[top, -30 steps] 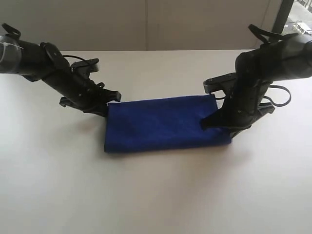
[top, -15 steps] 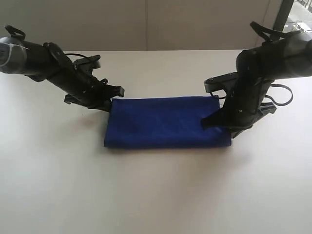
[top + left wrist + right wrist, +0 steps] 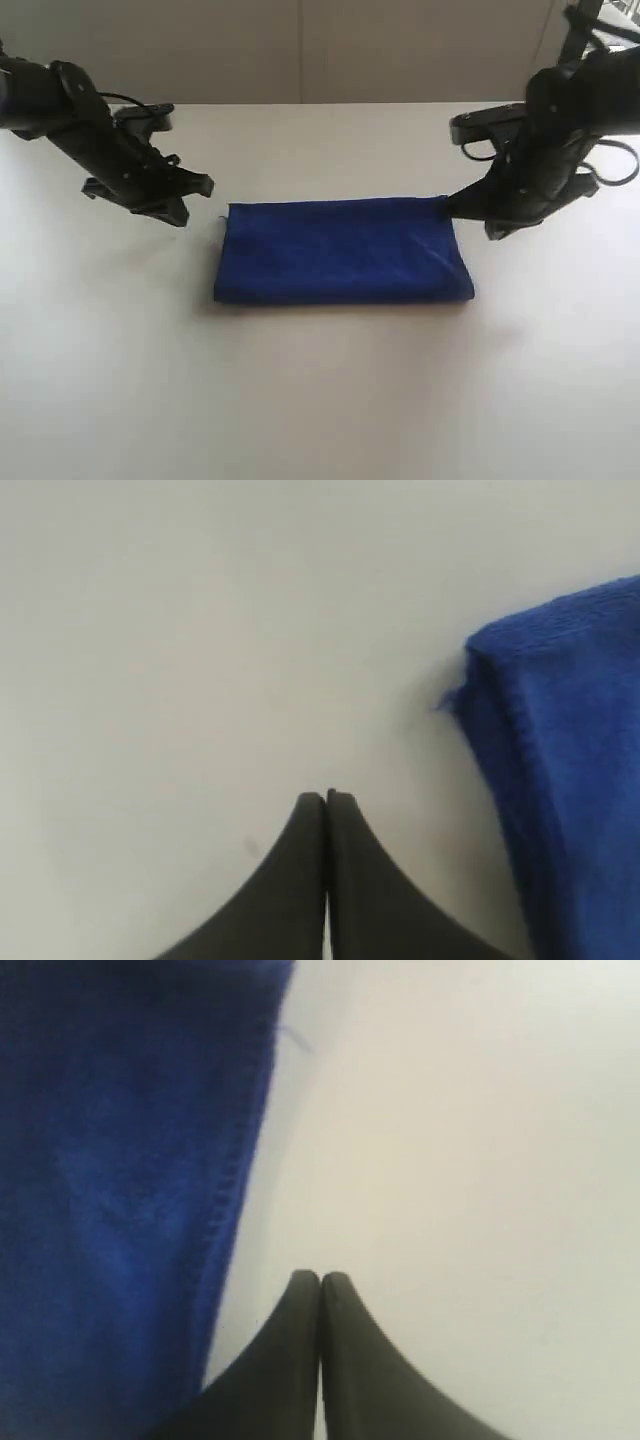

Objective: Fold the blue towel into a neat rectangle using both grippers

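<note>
The blue towel [image 3: 342, 250] lies flat in the middle of the white table [image 3: 320, 400], folded into a tidy rectangle with its long sides running across the exterior view. In the left wrist view its near corner shows stacked layers, and a loose thread [image 3: 447, 702] pokes out from that corner.

The left gripper [image 3: 183, 215] hangs just off the towel's far left corner, clear of the cloth. Its narrow black jaws are pressed tight together with nothing between them, and their tips sit over bare table.

The right gripper [image 3: 455, 208] is at the towel's far right corner. From the exterior view I cannot tell whether its tip brushes the cloth. Its wrist view shows the jaws closed on nothing, over bare table just beside the towel's stitched edge.

Both black arms slope down from the outer sides of the table, and a pale wall [image 3: 300, 50] stands behind it.
</note>
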